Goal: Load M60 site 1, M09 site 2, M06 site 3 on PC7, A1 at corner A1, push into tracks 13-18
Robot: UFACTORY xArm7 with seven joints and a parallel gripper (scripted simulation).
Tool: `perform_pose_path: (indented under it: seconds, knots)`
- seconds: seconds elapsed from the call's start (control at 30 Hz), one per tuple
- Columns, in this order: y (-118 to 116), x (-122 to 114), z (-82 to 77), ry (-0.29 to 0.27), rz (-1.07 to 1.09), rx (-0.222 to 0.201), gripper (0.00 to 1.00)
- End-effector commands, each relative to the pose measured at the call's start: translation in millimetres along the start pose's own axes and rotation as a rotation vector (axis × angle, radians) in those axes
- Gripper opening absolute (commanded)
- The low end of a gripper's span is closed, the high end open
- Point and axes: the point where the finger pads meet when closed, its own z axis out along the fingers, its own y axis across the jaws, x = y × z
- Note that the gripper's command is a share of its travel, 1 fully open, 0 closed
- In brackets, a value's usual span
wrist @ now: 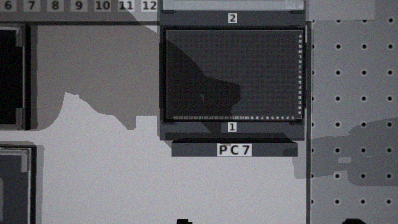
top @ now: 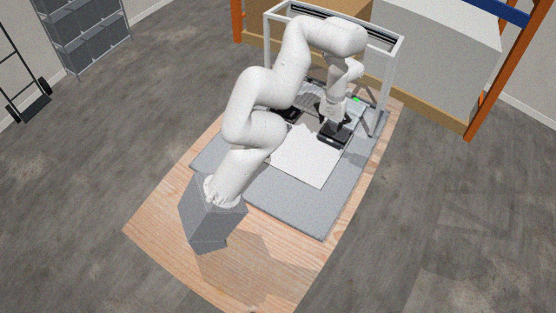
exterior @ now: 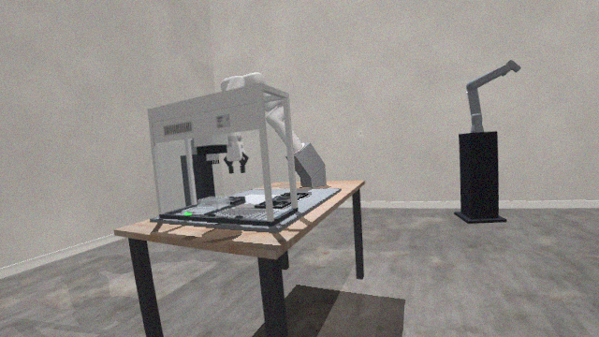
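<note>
In the wrist view the plate carrier PC7 [wrist: 234, 149] runs off the top edge: only site 1 and the label of site 2 show, and site 3 is out of frame. The plate on site 1 [wrist: 233, 74] has wells too fine to count, and its edge lettering is too small to read. No A1 mark can be made out. Two nests [wrist: 14, 75] are cut by the left edge. The track numbers [wrist: 77, 5] begin mid-row at the edge. Only the dark fingertips of the pincer peek in at the bottom. In the top view the arm [top: 278, 83] covers part of the rails and nests.
</note>
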Motion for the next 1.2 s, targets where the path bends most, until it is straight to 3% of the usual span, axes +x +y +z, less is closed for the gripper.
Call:
perform_pose_path:
  seconds: [0.0, 0.17, 1.17]
  knots:
    - [-0.1, 0.8, -7.4, 0.004, 0.0, -0.002, 0.82]
    - [-0.1, 0.7, -14.3, 0.004, 0.0, -0.002, 0.82]
    - [-0.1, 0.7, -14.2, 0.004, 0.0, -0.002, 0.82]
